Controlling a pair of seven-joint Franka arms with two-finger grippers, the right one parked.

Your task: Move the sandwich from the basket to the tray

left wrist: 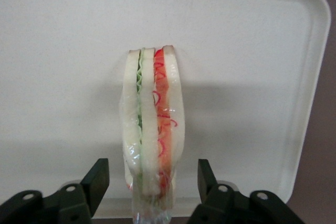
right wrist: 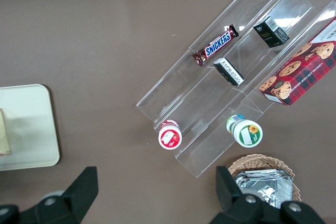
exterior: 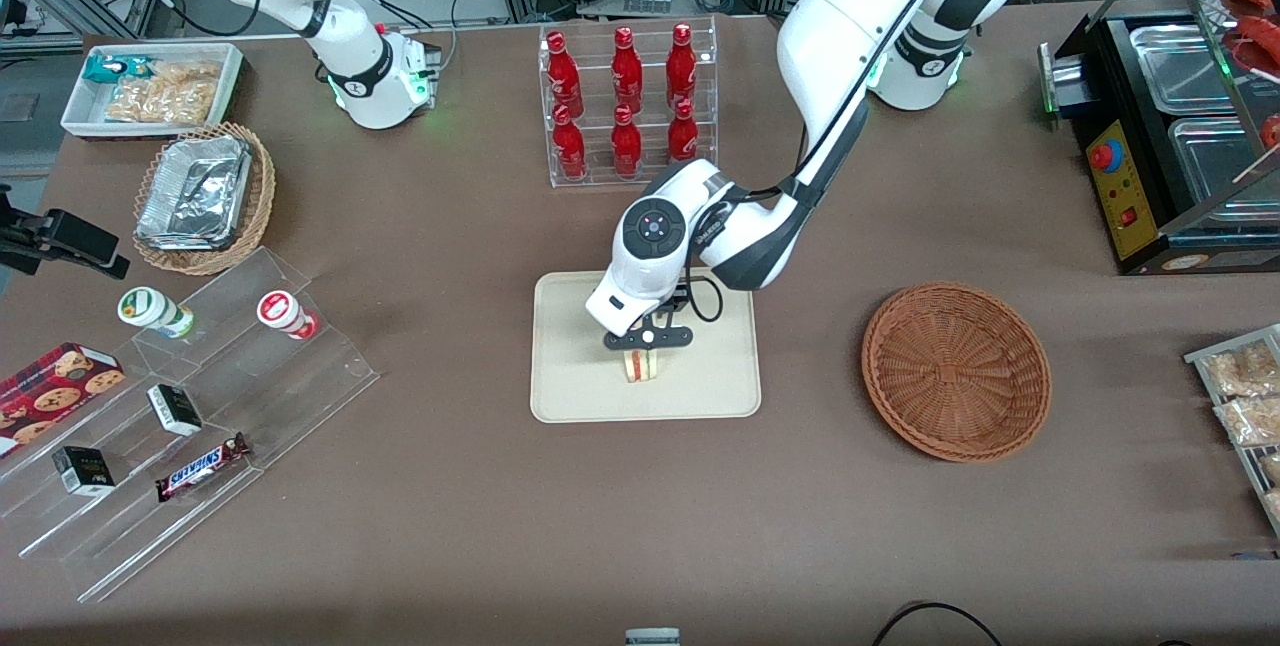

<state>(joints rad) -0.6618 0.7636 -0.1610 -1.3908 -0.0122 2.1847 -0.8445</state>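
1. One sandwich (left wrist: 151, 124), a soft white wedge with red and green layers, stands on the smooth cream tray (exterior: 570, 396), near its middle.
2. The gripper (exterior: 648, 344) hangs just above it, fingers (left wrist: 97, 182) spread apart on both sides, not touching it.
3. The round wicker basket (exterior: 956, 371) lies toward the working arm's end.

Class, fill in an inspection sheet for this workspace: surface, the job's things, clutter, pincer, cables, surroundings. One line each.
Surface: brown table.
Job's things: sandwich stands on edge on the tray; basket holds nothing, toward the working arm's end.
Clutter: bottle rack, farther from the front camera than the tray; acrylic steps with snack bar and cookie box; foil containers.
Pincer: left pincer over the tray, open, fingers apart from the sandwich on either side.
Cables: black cable along the working arm.
Surroundings: food warmer at the working arm's end.
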